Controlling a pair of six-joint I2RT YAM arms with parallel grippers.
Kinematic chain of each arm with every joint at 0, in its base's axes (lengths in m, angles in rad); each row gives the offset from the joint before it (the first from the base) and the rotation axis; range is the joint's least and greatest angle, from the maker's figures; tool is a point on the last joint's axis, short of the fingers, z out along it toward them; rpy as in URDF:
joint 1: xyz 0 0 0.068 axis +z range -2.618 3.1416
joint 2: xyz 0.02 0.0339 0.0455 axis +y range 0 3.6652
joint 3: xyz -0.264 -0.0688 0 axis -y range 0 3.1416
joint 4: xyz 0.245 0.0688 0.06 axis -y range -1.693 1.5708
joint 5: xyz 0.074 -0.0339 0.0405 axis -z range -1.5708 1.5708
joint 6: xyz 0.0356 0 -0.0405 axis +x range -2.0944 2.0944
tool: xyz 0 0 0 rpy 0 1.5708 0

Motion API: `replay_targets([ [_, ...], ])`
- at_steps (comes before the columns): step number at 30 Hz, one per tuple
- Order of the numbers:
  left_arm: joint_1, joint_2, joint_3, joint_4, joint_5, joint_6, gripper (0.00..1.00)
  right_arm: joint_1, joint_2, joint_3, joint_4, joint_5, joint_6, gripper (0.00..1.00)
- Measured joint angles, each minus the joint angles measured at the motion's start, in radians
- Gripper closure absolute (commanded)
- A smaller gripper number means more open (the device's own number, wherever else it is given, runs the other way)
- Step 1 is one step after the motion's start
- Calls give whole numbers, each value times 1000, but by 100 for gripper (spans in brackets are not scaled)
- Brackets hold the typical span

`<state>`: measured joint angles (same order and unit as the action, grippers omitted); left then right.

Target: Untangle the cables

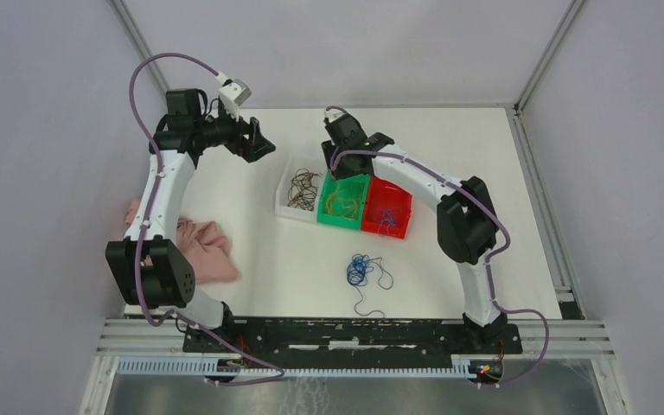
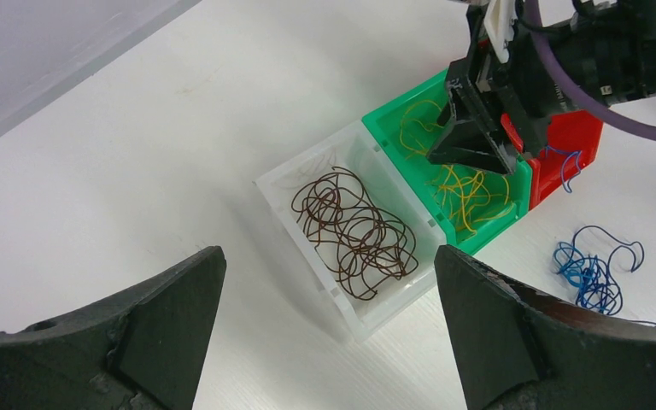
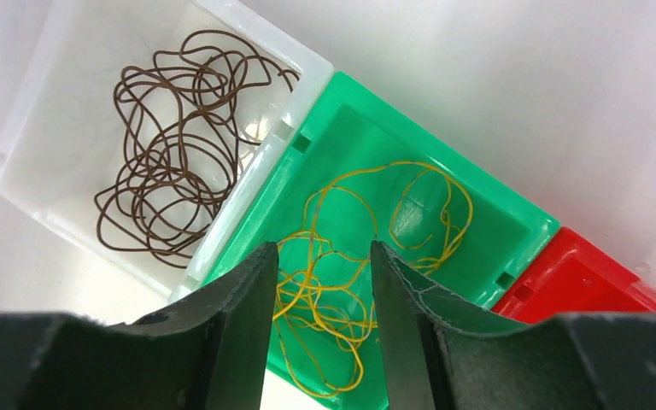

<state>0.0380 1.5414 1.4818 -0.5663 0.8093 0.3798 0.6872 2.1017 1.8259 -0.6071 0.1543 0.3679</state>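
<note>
Brown cables [image 2: 354, 231] lie in a white bin [image 2: 284, 178], also in the right wrist view [image 3: 179, 145]. Yellow-orange cables [image 3: 333, 273] lie in the green bin [image 3: 350, 111] beside it. A blue tangle [image 1: 363, 270] lies loose on the table, also in the left wrist view [image 2: 594, 269]. A few blue strands hang at the red bin [image 1: 386, 207]. My right gripper [image 3: 323, 252] is open just above the yellow cables, its jaws on either side of some strands, gripping nothing. My left gripper [image 2: 329, 256] is wide open and empty, above the table left of the white bin.
The three bins stand in a row at mid-table. A pink cloth [image 1: 203, 246] lies at the left by the left arm. The right arm's purple hose [image 2: 564, 85] arches over the bins. Bare table surrounds the blue tangle.
</note>
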Motion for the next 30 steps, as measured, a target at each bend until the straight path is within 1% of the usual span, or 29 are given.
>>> replay_targets([
  [3, 0, -2, 0, 0, 5, 0, 1, 0, -24, -2, -11, -5, 0, 43],
  [6, 0, -2, 0, -1, 5, 0, 1, 0, -56, -10, -16, -22, 0, 33],
  [8, 0, -2, 0, -5, 5, 0, 1, 0, -97, -35, -17, -37, -3, 28],
  [10, 0, -3, 0, -12, 5, 1, 1, 0, -158, -82, -11, -51, -5, 26],
  [12, 0, -5, 0, -26, 4, 2, 1, 0, -235, -150, 1, -69, -6, 31],
  [14, 0, -10, 0, -42, 4, 3, 1, 1, -339, -252, 19, -95, -7, 35],
  [17, 0, -25, -3, -70, 4, 18, 1, 9, -491, -428, 53, -129, -5, 39],
  [18, 0, -32, -6, -85, 5, 26, 1, 16, -553, -514, 69, -137, -2, 40],
  [20, 0, -42, -11, -109, 5, 39, 1, 34, -650, -657, 71, -149, 11, 41],
  [23, 0, -53, -19, -149, 4, 60, 1, 64, -760, -853, 82, -156, 48, 40],
  [26, 0, -69, -34, -180, 3, 80, 1, 86, -826, -995, 79, -155, 98, 40],
  [30, 0, -97, -60, -208, 3, 94, 1, 90, -866, -1104, 99, -136, 153, 44],
])
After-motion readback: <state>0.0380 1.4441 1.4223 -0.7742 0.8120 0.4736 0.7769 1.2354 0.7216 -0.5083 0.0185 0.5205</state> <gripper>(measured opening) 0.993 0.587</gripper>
